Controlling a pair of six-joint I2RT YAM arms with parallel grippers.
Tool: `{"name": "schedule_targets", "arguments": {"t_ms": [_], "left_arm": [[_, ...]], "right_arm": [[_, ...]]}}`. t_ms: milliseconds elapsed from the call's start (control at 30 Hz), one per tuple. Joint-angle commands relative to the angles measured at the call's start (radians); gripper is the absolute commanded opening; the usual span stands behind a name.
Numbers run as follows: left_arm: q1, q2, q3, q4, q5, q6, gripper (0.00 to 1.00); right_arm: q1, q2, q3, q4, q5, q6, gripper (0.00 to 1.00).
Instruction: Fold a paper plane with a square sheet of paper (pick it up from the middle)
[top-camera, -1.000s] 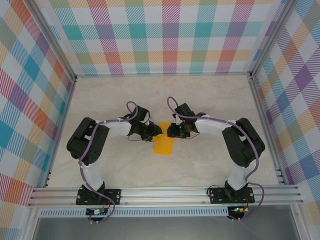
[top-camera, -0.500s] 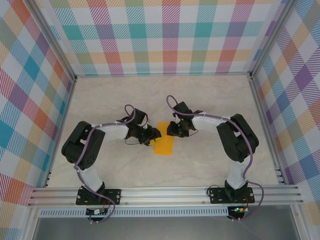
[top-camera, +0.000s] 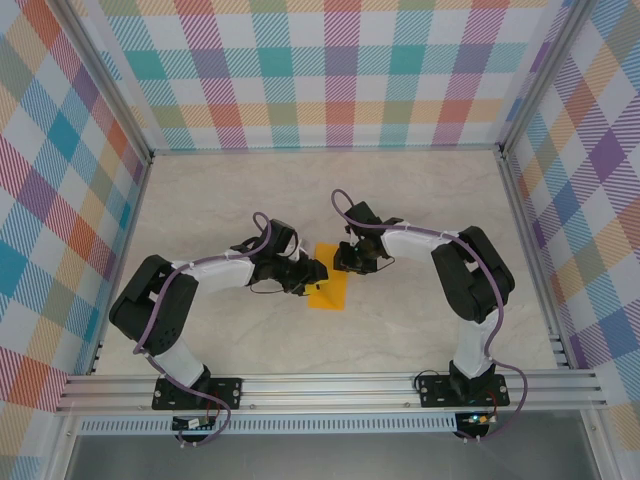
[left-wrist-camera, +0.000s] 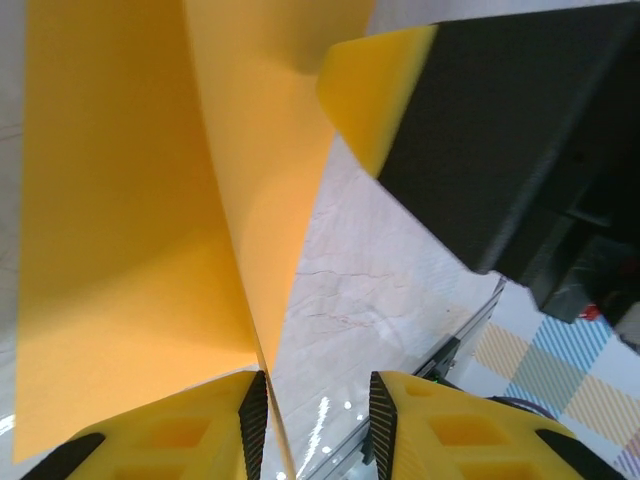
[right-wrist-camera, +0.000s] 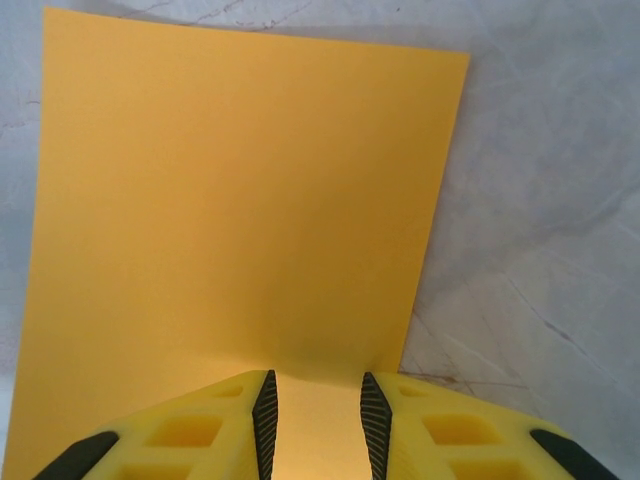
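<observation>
Robot arms work a square sheet of paper (top-camera: 329, 294), orange-yellow and showing as a narrow rectangle from above, which lies on the pale marbled counter (top-camera: 420, 200) around its middle. The left claw (top-camera: 318, 271) sits at the sheet's left edge, released, its fingers parted. In its wrist view, a raised flap of the sheet runs down into the gap, close by one pad (left-wrist-camera: 255, 415); whether the two touch cannot be told. The right claw (top-camera: 344, 262) hangs at the sheet's far right corner, also released, with flat paper showing through the gap between its fingers. One yellow fingertip (left-wrist-camera: 375, 90) of the right claw sits just beside the raised flap.
</observation>
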Motion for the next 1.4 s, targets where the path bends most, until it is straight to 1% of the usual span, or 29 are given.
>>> {"name": "schedule_targets", "arguments": {"t_ms": [0, 133, 300, 433, 567, 633, 767, 867, 967, 1067, 1233, 1367], "left_arm": [[-0.015, 0.034, 0.038, 0.077, 0.029, -0.028, 0.36], [-0.015, 0.074, 0.048, 0.120, 0.034, -0.044, 0.37], [-0.015, 0.111, 0.053, 0.133, 0.023, -0.051, 0.37], [-0.015, 0.124, 0.048, 0.139, 0.008, -0.050, 0.37], [-0.015, 0.135, 0.050, 0.142, 0.002, -0.051, 0.42], [-0.014, 0.140, 0.053, 0.142, -0.001, -0.051, 0.46], [-0.015, 0.149, 0.063, 0.142, -0.005, -0.053, 0.48], [-0.015, 0.152, 0.067, 0.140, -0.009, -0.054, 0.48], [-0.015, 0.154, 0.068, 0.139, -0.012, -0.057, 0.45], [-0.015, 0.153, 0.066, 0.136, -0.015, -0.057, 0.42], [-0.015, 0.152, 0.069, 0.129, -0.017, -0.057, 0.37], [-0.015, 0.152, 0.072, 0.121, -0.018, -0.053, 0.36]], "right_arm": [[0.002, 0.025, 0.005, -0.013, -0.015, 0.014, 0.33], [-0.002, 0.029, 0.022, -0.027, -0.033, 0.013, 0.33], [-0.016, 0.014, 0.009, -0.017, -0.070, 0.032, 0.33], [-0.042, -0.070, -0.022, 0.023, -0.110, 0.053, 0.35], [-0.060, -0.150, -0.057, 0.038, -0.128, 0.050, 0.40], [-0.063, -0.189, -0.092, 0.046, -0.136, 0.043, 0.44], [-0.063, -0.259, -0.181, 0.064, -0.147, 0.037, 0.48], [-0.063, -0.296, -0.241, 0.102, -0.218, 0.023, 0.48], [-0.063, -0.301, -0.283, 0.149, -0.318, 0.032, 0.48], [-0.063, -0.291, -0.309, 0.182, -0.357, 0.044, 0.45], [-0.063, -0.255, -0.305, 0.209, -0.371, 0.055, 0.42], [-0.063, -0.221, -0.281, 0.210, -0.365, 0.060, 0.38]]}}
